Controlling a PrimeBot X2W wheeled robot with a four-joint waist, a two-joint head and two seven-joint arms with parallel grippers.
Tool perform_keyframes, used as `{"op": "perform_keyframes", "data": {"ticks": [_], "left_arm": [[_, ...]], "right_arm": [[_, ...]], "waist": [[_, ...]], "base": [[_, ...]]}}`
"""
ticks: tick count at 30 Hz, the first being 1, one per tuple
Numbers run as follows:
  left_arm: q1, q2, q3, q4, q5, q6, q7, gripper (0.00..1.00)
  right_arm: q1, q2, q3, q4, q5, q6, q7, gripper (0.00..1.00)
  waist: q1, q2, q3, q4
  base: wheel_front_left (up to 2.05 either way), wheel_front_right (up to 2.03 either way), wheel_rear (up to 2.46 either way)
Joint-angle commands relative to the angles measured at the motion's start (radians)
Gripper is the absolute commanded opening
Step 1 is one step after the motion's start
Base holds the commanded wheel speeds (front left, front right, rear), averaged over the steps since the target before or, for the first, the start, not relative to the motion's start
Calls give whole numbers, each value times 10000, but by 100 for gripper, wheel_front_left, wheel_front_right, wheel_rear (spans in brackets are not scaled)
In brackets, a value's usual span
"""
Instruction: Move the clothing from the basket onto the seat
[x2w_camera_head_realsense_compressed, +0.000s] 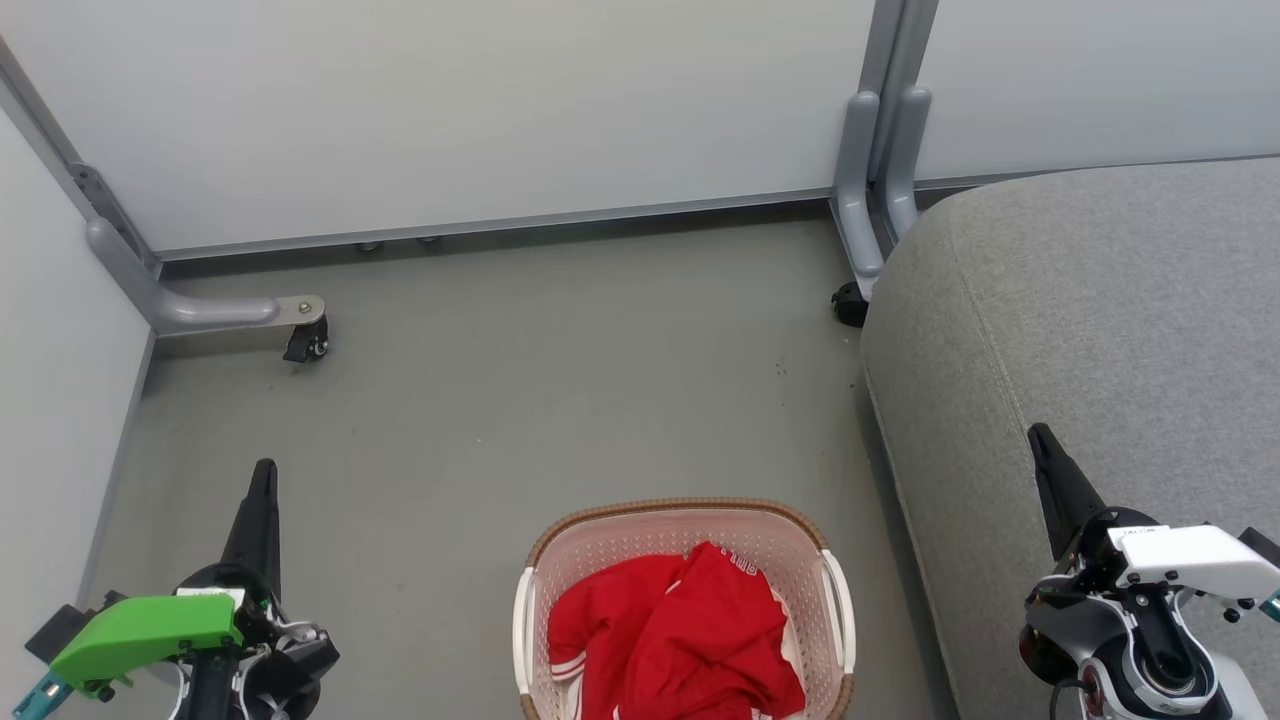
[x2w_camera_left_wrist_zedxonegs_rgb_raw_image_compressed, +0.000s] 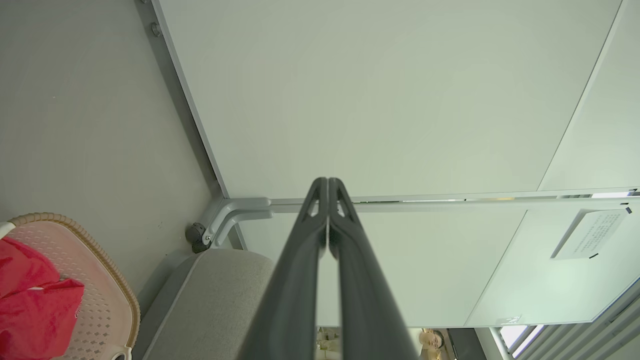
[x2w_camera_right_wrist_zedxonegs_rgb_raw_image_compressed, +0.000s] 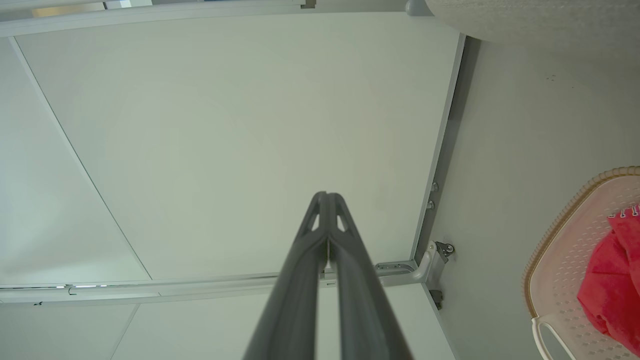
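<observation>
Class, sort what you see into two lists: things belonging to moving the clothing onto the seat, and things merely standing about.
Job: red fabric clothing; cream perforated plastic basket; light grey upholstered seat.
Standing about: white partition panels; grey metal partition foot with black caster.

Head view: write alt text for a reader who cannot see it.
A cream basket holding crumpled red clothing sits on the grey floor at bottom centre, left of a large grey seat. The left tool and right tool flank it at the lower corners, both shut and empty, pointing toward pale partition panels.
</observation>
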Motion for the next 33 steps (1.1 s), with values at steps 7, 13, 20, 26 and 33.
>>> {"op": "perform_keyframes", "data": {"ticks": [7, 13, 20, 26, 33], "left_arm": [[0, 0, 0, 0, 0, 0, 0, 100], [263, -70, -65, 326, -2, 5, -43, 100], [314, -9, -448, 259, 360, 2, -410, 100], [377, -20, -412, 36, 1593, 0, -693, 100], [471, -45, -569, -548, 3335, -3, -1005, 100]], "right_arm": [[0, 2, 0, 0, -2, 0, 0, 100], [280, 98, 53, 313, -11, -4, -50, 100], [346, 75, 228, 259, -544, -3, -410, 100], [394, 75, 196, 75, -1735, -3, -691, 100], [422, 65, 391, -348, -3551, -2, -1004, 100]], "waist": [[0, 0, 0, 0], [0, 0, 6, -1], [0, 0, 12, -7], [0, 0, 21, -16], [0, 0, 34, -18]], "base": [[0, 0, 0], [0, 0, 0], [0, 0, 0], [0, 0, 0], [0, 0, 0]]}}
